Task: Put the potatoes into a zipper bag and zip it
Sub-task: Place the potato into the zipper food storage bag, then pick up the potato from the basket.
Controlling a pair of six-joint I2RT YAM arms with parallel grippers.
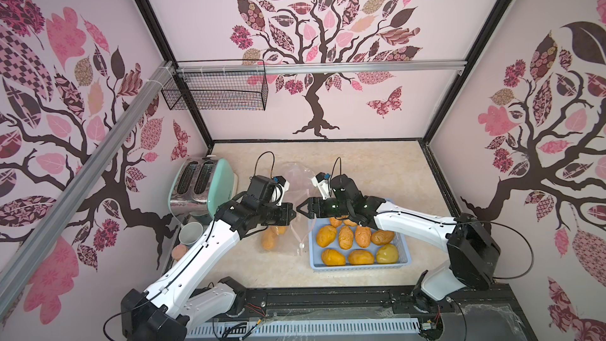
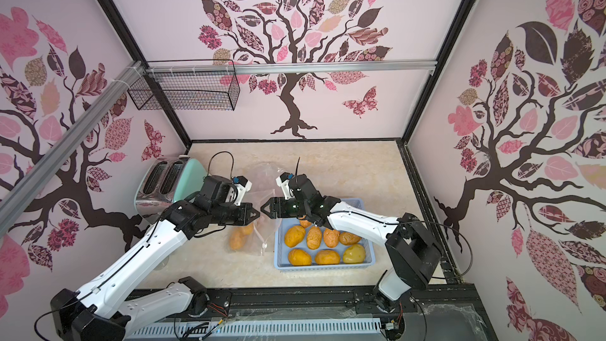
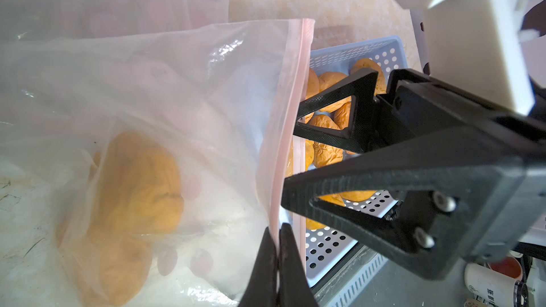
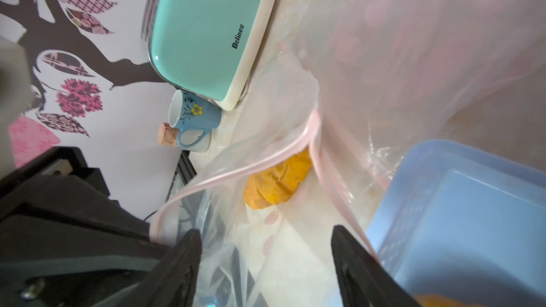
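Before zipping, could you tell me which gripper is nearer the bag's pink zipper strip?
Left: the left gripper clamps the zipper strip; the right gripper is open beside it.

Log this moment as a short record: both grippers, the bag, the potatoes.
left gripper: jaws shut on the zipper bag's pink rim
right gripper: jaws open, at the bag's mouth
bag mouth: open, not zipped
potatoes in bag: at least one, seen through the plastic
potatoes in basket: seven in plain sight, among them one yellow-green potato; more under the right arm
basket: blue, beside the bag
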